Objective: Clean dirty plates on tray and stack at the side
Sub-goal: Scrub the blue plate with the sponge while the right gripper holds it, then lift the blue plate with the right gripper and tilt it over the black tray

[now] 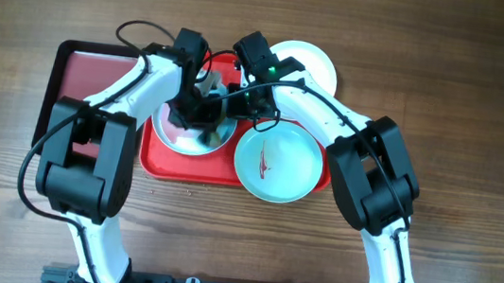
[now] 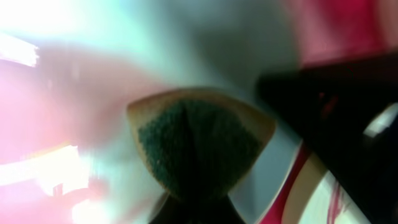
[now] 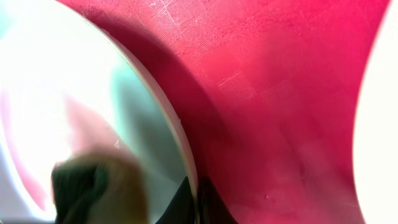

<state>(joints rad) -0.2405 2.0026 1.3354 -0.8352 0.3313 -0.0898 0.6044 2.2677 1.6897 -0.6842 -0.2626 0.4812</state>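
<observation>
Red plastic marks the middle of the overhead view: the tray lies on the wooden bench, with a smaller maroon tray just beside it on the left. A mint plate sits on the tray's left half, under both arms. The second mint plate, with a reddish smear at its centre, sits on the right half and overhangs the front rim. The white plate lies at the far right corner, partly off the tray. The left tool and right tool meet over the mint plate.

The left wrist view is blurred. It shows the left tool clenched on a sponge, whose green scouring face is turned away from the pale plate.

In the right wrist view the right tool's fingers sit astride that plate's rim and appear clamped on it. The sponge is a blur on the plate's inner face.

The step in hand looks like scrubbing the first plate. Doing it well calls for a firm pinch at the rim so the plate cannot spin or slide. The sponge should lie flat and make overlapping strokes from centre to edge, stopping short of the right fingers.
</observation>
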